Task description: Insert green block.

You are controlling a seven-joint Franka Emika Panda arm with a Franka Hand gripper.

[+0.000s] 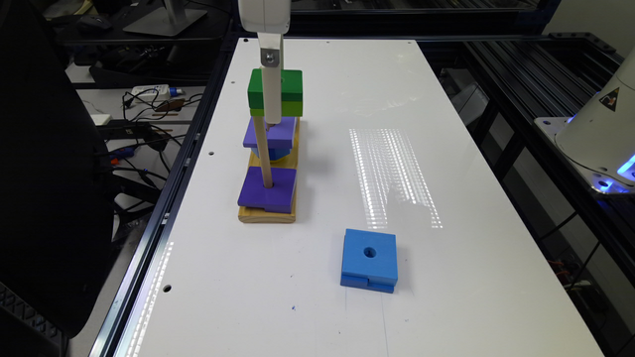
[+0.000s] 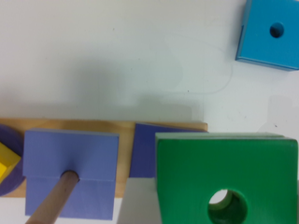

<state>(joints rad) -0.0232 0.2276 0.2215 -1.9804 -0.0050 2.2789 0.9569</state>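
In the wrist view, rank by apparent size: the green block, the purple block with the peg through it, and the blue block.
1. Green block: looks largest, though it sits nearest the camera, which inflates it.
2. Purple block on the peg: next.
3. Blue block: looks smallest, but it is cut off by the frame edge and farther away, so this ranking is unsure.

Glossy white table (image 1: 446, 148); bare wooden base (image 1: 268, 215); matt green block (image 1: 292, 91)

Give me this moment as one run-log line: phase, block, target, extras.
phase: carry | green block raised in the gripper above wooden base | not yet on a peg | purple block on near peg | blue block loose on table
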